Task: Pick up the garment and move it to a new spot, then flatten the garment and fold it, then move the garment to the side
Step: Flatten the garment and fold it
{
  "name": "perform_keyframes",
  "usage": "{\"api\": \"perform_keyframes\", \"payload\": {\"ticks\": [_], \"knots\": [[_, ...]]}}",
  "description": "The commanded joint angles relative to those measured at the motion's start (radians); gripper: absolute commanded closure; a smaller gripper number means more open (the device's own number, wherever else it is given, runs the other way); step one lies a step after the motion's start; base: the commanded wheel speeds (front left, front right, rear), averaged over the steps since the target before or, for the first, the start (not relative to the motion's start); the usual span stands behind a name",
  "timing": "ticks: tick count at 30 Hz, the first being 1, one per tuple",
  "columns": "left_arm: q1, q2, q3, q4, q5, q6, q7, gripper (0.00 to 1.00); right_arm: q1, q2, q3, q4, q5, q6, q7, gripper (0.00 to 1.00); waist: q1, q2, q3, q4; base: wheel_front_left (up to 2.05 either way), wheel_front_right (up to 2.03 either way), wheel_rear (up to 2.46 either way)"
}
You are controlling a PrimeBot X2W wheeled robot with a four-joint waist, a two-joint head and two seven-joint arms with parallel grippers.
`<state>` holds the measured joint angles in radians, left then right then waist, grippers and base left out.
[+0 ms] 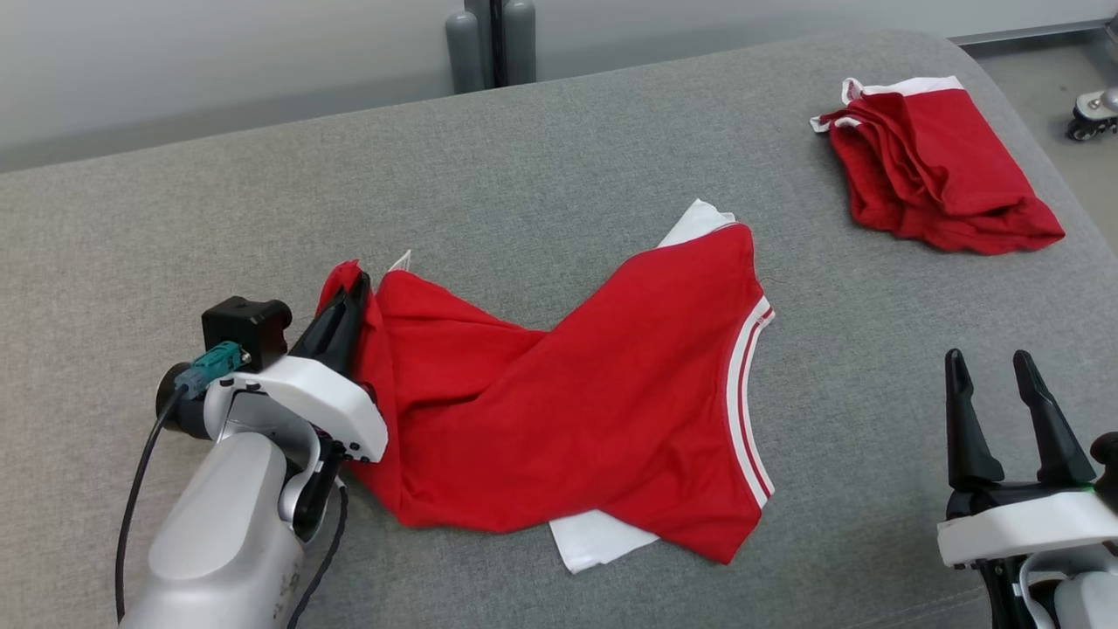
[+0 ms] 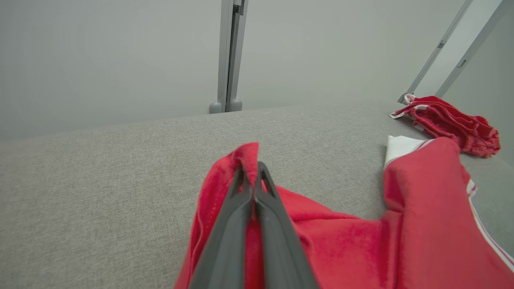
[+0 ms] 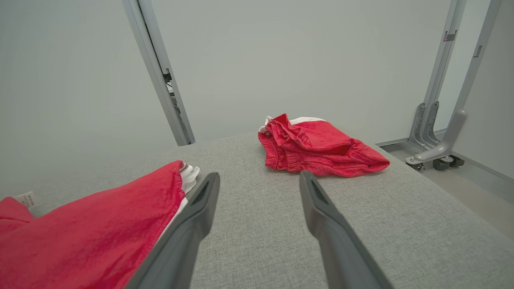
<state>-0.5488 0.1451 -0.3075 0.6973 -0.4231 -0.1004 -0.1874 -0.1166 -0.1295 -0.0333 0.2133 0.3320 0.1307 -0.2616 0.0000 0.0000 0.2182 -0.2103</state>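
crumpled red white-trimmed garment (image 1: 568, 393) mid grey fabric bench (image 1: 524, 157), left gripper (image 1: 348, 301) jaws clamped on its left edge, right gripper (image 1: 990, 367) jaws wide apart, gripping nothing, folded red cloth bundle (image 1: 935, 166) far right

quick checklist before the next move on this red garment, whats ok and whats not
1. Left gripper shut on the garment at its left edge: ok.
2. Right gripper open and apart from the cloth: ok.
3. Garment lying flat: not ok, it is twisted and bunched, with white parts showing at two ends.
4. Folded red pile at the far right lies apart from the garment: ok.
5. How many layers the left fingers pinch: cannot tell.
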Motion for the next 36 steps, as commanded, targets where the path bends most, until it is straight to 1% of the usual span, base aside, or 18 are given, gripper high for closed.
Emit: {"api": "perform_keyframes", "payload": {"ticks": [1, 2, 3, 7, 10, 14, 19, 20, 21, 22, 27, 36], "knots": [[-0.023, 0.004, 0.001, 0.014, 0.005, -0.002, -0.019, 0.8, -0.013, 0.001, -0.002, 0.003, -0.005, 0.0, -0.005, 0.0, 0.0, 0.0, -0.005, 0.006, 0.0, 0.0, 0.0], [-0.027, 0.002, -0.002, 0.027, 0.009, -0.003, -0.029, 0.08, -0.012, 0.002, 0.0, 0.004, -0.006, 0.0, -0.005, 0.0, 0.0, 0.0, -0.009, 0.011, 0.0, 0.0, 0.0], [-0.031, -0.002, -0.003, 0.041, 0.01, -0.003, -0.039, 0.0, -0.012, 0.001, 0.0, 0.006, -0.006, 0.0, -0.005, 0.0, 0.0, 0.0, -0.014, 0.017, 0.0, 0.0, 0.0], [-0.033, -0.001, 0.005, 0.061, 0.011, -0.008, -0.068, 0.0, -0.003, -0.001, 0.0, 0.006, -0.007, 0.0, -0.005, 0.0, 0.0, 0.0, -0.038, 0.049, 0.0, 0.0, 0.0], [-0.004, 0.002, 0.028, 0.037, 0.014, 0.001, -0.076, 0.0, 0.011, -0.004, -0.003, 0.006, -0.009, 0.0, -0.005, 0.0, 0.0, 0.0, -0.061, 0.078, 0.0, 0.0, 0.0], [0.07, 0.014, 0.089, -0.089, 0.039, 0.017, -0.077, 0.0, 0.027, -0.005, -0.006, 0.003, -0.011, 0.0, -0.005, 0.0, 0.0, 0.0, -0.086, 0.119, 0.0, 0.0, 0.0], [0.193, 0.014, 0.175, -0.243, 0.072, 0.031, -0.078, 0.0, 0.048, -0.007, -0.006, 0.004, -0.015, 0.0, -0.005, 0.0, 0.0, 0.0, -0.115, 0.163, 0.0, 0.0, 0.0], [0.193, 0.014, 0.175, -0.243, 0.072, 0.031, -0.078, 0.0, 0.048, -0.007, -0.006, 0.004, -0.015, 0.0, -0.005, 0.0, 0.0, 0.0, -0.115, 0.163, 0.0, 0.0, 0.0], [0.248, 0.009, 0.209, -0.296, 0.085, 0.033, -0.078, 0.0, 0.054, -0.008, -0.005, 0.003, -0.016, 0.0, -0.005, 0.0, 0.0, 0.0, -0.124, 0.18, 0.0, 0.0, 0.0], [0.248, 0.009, 0.209, -0.296, 0.085, 0.033, -0.078, 0.0, 0.054, -0.008, -0.005, 0.003, -0.016, 0.0, -0.005, 0.0, 0.0, 0.0, -0.124, 0.18, 0.0, 0.0, 0.0], [0.365, -0.013, 0.279, -0.406, 0.123, 0.03, -0.078, 0.0, 0.073, -0.014, -0.002, 0.004, -0.016, 0.0, -0.005, 0.0, 0.0, 0.0, -0.147, 0.215, 0.0, 0.0, 0.0], [0.512, -0.06, 0.35, -0.501, 0.167, 0.022, -0.078, 0.0, 0.105, -0.023, -0.002, 0.006, -0.014, 0.0, -0.005, 0.0, 0.0, 0.0, -0.169, 0.257, 0.0, 0.0, 0.0]]}}
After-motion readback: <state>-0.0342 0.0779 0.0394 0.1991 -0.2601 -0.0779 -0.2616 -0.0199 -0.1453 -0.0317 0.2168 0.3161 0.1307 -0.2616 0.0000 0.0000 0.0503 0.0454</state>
